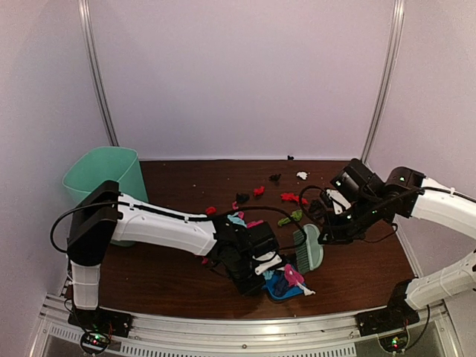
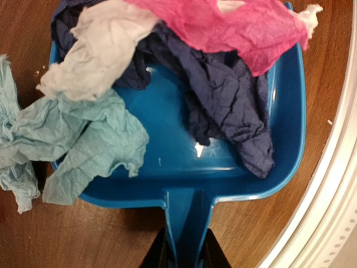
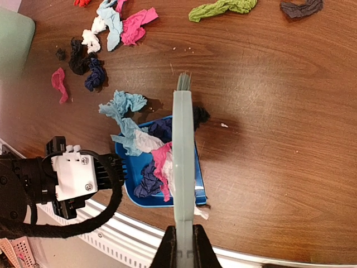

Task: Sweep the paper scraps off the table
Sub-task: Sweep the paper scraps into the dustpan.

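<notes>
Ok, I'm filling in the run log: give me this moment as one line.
left gripper: shut on dustpan | right gripper: shut on brush | dustpan: holds several scraps | table: more scraps loose

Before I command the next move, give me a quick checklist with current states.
1. Left gripper shut on blue plastic dustpan handle: ok.
2. Right gripper shut on pale green hand brush: ok.
3. Load inside dustpan: not ok; crumpled cyan paper scrap hangs over its rim.
4. Dark wooden table swept: not ok; twisted green scrap and red scraps remain.
5. Mint-green bin upright, open: ok.
</notes>
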Tool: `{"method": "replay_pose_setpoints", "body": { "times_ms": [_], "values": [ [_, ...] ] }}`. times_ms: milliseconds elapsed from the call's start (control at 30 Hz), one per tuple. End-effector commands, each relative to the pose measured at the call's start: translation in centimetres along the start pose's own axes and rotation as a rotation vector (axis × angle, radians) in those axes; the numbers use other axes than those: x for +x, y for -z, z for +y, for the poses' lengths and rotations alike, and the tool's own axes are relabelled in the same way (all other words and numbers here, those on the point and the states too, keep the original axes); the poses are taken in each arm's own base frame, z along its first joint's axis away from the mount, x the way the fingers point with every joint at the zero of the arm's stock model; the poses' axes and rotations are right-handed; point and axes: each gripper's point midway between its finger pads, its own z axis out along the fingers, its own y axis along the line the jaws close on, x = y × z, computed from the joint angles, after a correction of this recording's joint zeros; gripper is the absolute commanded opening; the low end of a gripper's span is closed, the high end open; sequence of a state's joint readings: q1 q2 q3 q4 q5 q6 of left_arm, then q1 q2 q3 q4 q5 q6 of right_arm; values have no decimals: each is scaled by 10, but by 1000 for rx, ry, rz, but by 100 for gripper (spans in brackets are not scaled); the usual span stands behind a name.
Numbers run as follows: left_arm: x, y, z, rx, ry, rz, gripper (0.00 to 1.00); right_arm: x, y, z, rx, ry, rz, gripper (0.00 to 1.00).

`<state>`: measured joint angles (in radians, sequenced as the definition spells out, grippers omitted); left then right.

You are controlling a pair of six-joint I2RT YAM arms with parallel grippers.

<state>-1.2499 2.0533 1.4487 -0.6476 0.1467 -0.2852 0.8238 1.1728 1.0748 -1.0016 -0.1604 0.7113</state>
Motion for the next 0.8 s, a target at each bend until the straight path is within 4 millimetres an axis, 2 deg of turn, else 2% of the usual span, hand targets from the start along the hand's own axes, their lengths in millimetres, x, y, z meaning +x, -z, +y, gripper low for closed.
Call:
{"method": "replay_pose_setpoints", "body": {
  "times_ms": [0, 333, 600, 767],
  "values": [
    [-4, 7, -7, 45, -17, -33, 0, -21, 11, 0, 13, -26, -101, 0],
    [-17, 20, -7, 39, 14, -144, 0, -46, 35, -40, 185, -112, -238, 0],
    [-22, 30, -5, 24, 26, -196, 0, -59, 52, -55, 194, -173, -323, 0],
    [-29, 43, -3, 7, 37, -232, 0, -61, 55, -64, 198, -197, -345, 0]
  ]
}}
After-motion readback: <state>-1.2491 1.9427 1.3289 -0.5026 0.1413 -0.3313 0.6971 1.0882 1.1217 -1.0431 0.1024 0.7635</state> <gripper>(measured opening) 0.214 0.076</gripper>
